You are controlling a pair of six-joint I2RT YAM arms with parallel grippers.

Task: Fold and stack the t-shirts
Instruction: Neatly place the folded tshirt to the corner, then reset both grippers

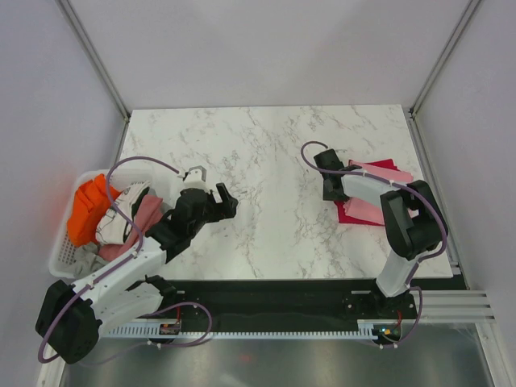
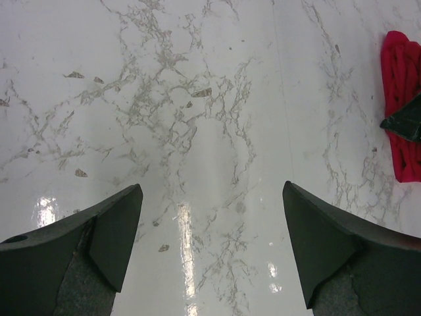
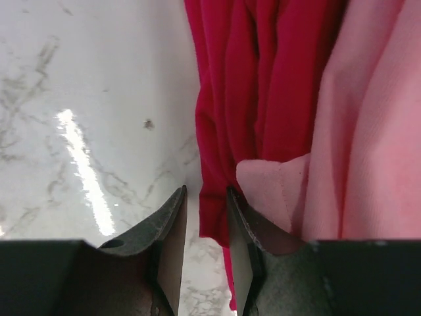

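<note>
Right hand (image 3: 206, 217) at rumpled crimson t-shirt (image 3: 263, 85), pink t-shirt (image 3: 368, 131) atop.

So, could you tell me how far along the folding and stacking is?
Done: the pink t-shirt lies folded on the crimson t-shirt. In hand: the right gripper sits at that stack's edge, jaws nearly together; a pinch cannot be confirmed. The left gripper is open over bare marble. Left: the basket holds more clothes, not yet folded.

A white marble-veined table (image 1: 266, 145) — glossy, with light glare — stands between plain pale walls (image 1: 266, 48).
</note>
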